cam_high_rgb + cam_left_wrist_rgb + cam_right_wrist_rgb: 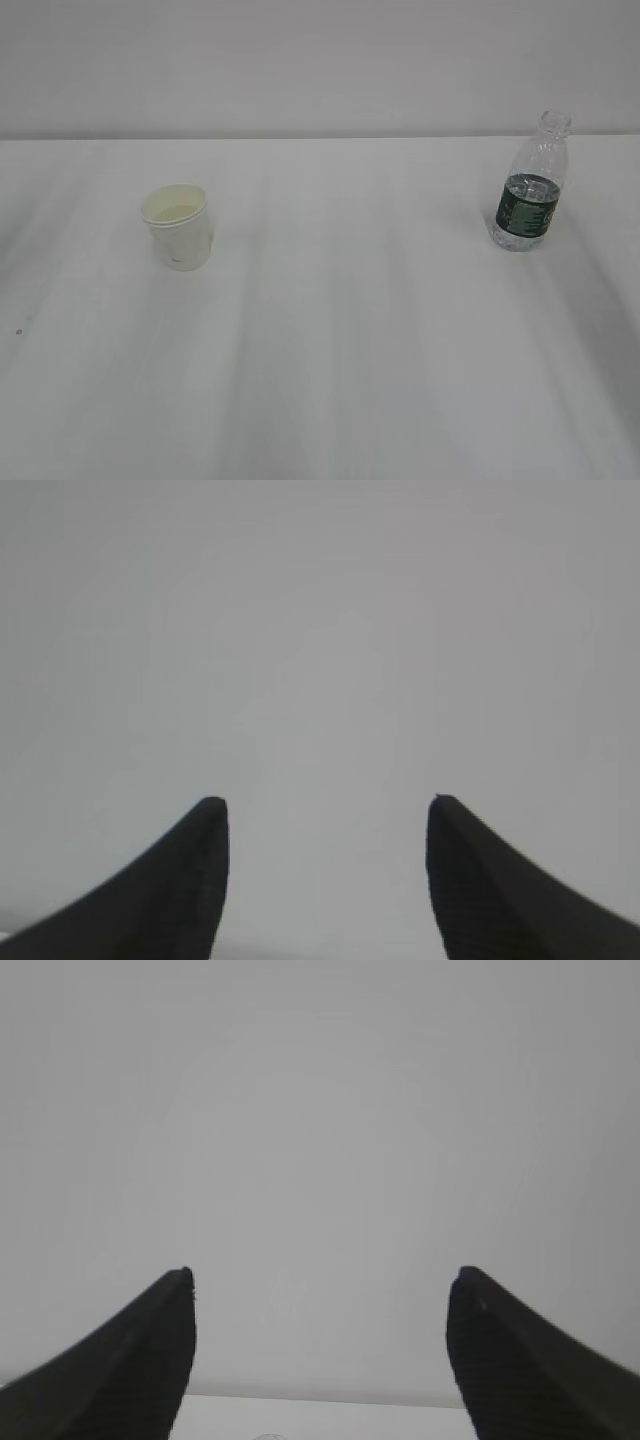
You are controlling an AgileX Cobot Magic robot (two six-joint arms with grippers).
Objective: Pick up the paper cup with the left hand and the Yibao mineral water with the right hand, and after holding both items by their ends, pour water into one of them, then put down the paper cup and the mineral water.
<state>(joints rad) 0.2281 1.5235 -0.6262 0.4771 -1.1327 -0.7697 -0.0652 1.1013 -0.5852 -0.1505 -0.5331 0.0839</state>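
1. White tabletop (pixel 330 380) fills most of the exterior view, matte, with faint soft grey streaks running front to back.
2. Plain pale grey wall (pixel 300 60) behind it, meeting the tabletop's far edge in a straight horizontal line.
3. Even, diffuse light; shadows weak.
4. Small dark speck (pixel 18 332) near the tabletop's left edge.

Both arms stood outside the exterior view. Each wrist camera caught only two dark fingertips (pixel 195 880) (pixel 160 1360), cut off by the lower edge. The label print on the Yibao mineral water (pixel 527 200) was too small to read.
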